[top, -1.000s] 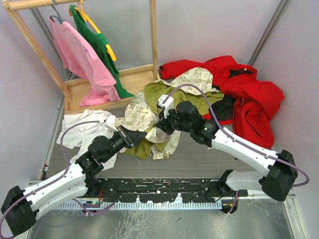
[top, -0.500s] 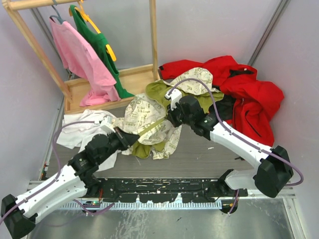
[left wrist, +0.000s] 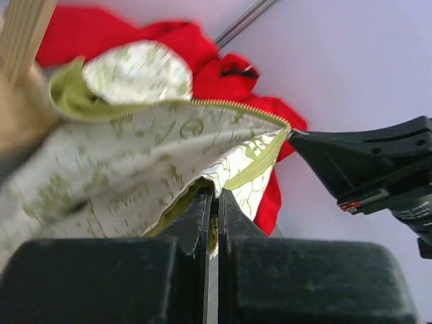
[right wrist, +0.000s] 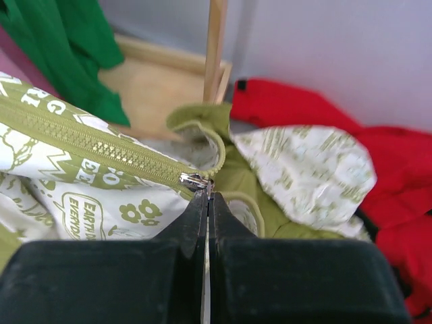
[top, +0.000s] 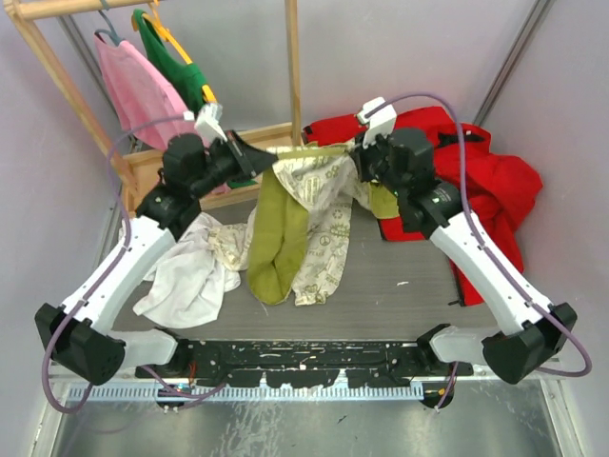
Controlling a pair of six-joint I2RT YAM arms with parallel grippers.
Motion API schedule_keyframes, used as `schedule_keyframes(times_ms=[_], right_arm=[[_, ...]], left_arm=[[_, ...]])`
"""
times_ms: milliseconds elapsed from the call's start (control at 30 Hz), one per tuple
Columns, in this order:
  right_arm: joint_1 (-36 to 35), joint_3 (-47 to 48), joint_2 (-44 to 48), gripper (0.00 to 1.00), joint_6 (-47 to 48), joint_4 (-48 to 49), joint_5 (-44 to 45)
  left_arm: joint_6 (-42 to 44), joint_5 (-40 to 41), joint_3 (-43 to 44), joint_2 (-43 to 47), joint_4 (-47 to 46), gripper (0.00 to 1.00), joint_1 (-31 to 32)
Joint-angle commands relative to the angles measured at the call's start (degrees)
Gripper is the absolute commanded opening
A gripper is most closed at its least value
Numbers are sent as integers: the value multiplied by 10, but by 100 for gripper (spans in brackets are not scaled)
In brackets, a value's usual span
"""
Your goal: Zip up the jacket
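Note:
The jacket, olive-green with a cream patterned lining, hangs above the table, stretched between both grippers. My left gripper is shut on a fold of its hem edge; in the left wrist view the gripper has cream and olive cloth pinched between its jaws. My right gripper is shut on the metal zipper pull, with the closed zipper teeth running taut to the left. In the right wrist view the gripper sits just under the slider. The hood lies behind.
A bright red jacket is heaped at the back right. A white garment lies on the table at the left. The wooden rack holds a pink shirt and a green shirt behind the left arm.
Both arms have risen from low over the table and moved apart. The jacket came up with them and its zipper line is now pulled straight between the grippers.

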State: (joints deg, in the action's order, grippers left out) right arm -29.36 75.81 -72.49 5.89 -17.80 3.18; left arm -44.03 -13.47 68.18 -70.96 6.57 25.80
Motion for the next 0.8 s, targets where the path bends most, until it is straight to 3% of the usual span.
schedule_keyframes(times_ms=[0, 67, 167, 400, 600, 767], right_arm=[[4, 100, 54, 1, 39, -3, 39], [4, 106, 71, 1, 37, -4, 15], [5, 68, 99, 1, 13, -6, -61], [2, -137, 124, 1, -90, 84, -225], [-4, -268, 95, 1, -140, 175, -253], [-5, -295, 47, 1, -147, 200, -257]], left_arm=[[69, -57, 155, 0, 40, 0, -13], [95, -56, 194, 5, 71, 0, -14], [110, -51, 161, 31, 93, 0, -15], [83, -33, -71, 133, 78, 0, -15], [69, 22, -239, 229, 103, 0, -15], [52, 54, -328, 291, 105, 0, -15]])
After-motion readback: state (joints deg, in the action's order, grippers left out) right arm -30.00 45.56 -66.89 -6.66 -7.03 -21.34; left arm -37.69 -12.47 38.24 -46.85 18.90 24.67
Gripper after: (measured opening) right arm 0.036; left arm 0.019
